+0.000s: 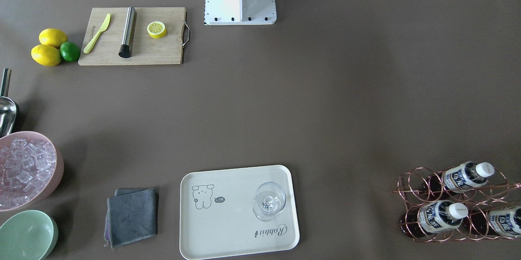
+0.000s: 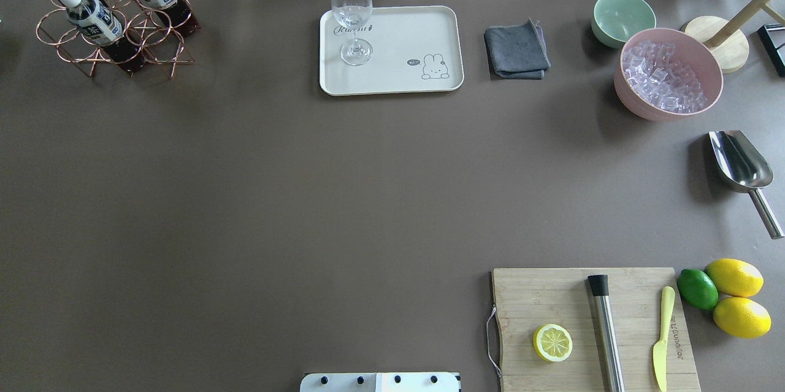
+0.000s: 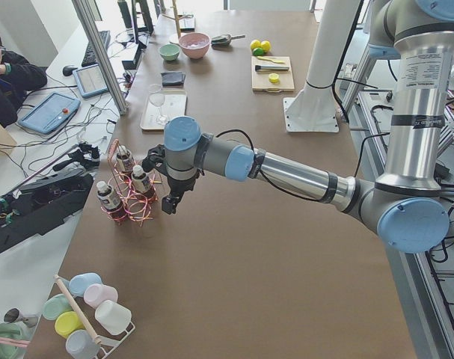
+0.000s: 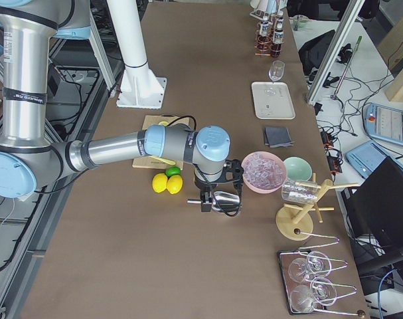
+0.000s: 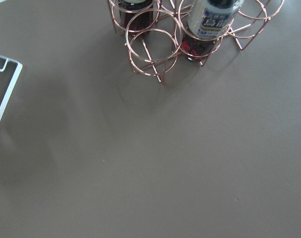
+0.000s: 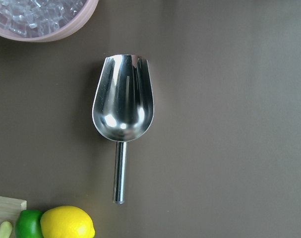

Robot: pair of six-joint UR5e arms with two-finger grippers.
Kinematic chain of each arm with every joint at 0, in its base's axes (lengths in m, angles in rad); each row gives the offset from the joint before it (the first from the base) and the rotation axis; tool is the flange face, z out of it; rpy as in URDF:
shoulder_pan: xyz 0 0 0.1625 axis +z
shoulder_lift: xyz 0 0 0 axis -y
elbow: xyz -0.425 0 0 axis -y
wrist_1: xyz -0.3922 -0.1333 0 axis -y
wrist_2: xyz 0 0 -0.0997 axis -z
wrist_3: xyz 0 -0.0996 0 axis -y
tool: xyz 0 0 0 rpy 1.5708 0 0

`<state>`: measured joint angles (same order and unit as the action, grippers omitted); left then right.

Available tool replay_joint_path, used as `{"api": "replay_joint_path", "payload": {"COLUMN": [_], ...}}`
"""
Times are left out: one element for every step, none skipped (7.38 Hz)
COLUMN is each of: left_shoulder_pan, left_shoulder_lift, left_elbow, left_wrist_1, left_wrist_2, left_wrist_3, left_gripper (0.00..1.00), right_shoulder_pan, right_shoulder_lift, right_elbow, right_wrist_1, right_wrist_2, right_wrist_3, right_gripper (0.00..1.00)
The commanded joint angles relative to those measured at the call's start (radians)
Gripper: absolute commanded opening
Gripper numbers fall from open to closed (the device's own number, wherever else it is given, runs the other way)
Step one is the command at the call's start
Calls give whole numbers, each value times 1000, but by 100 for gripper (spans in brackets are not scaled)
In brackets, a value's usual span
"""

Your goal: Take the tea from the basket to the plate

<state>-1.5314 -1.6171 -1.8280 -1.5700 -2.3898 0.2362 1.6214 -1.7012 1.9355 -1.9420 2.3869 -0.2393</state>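
Three tea bottles [image 2: 92, 18] with white caps stand in the copper wire basket [image 2: 160, 56] at the far left corner of the table; one bottle [image 5: 212, 20] and the basket rings [image 5: 152, 47] fill the top of the left wrist view. The cream plate [image 2: 405, 30] lies far centre and carries a clear glass [image 2: 352, 11]. My left gripper [image 3: 170, 203] hangs just beside the basket [image 3: 129, 209]; it is open. My right gripper [image 4: 204, 203] hovers over a steel scoop [image 6: 123, 106], also open.
A pink ice bowl [image 2: 668, 73], a green bowl [image 2: 622, 18] and a grey cloth [image 2: 516, 49] lie right of the plate. A cutting board [image 2: 592, 327] with a lemon half, a muddler and a knife sits near right, beside lemons [image 2: 736, 297]. A person [image 3: 6, 71] sits beyond the table's far side.
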Motion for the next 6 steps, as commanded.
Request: {"api": "replay_joint_path", "payload": {"left_shoulder_pan": [19, 19, 20, 31, 72, 101], "left_shoulder_lift": [-102, -151, -167, -226, -313, -381], "left_elbow": [39, 67, 50, 44, 68, 120], "left_wrist_1": [24, 25, 18, 16, 25, 24], "left_wrist_2": [73, 78, 104, 127, 127, 127], "left_wrist_3": [227, 344, 401, 475, 618, 685], "left_gripper": [98, 99, 99, 99, 98, 98], "right_shoulder_pan": [-1, -1, -1, -1, 0, 0], "right_shoulder_lift": [0, -2, 0, -2, -2, -2], "right_elbow": [0, 0, -1, -1, -1, -1], "right_wrist_1": [0, 0, 0, 0, 0, 0], "right_wrist_2": [0, 0, 0, 0, 0, 0], "right_wrist_3": [0, 0, 0, 0, 0, 0], "right_gripper": [100, 100, 100, 100, 100, 100]}}
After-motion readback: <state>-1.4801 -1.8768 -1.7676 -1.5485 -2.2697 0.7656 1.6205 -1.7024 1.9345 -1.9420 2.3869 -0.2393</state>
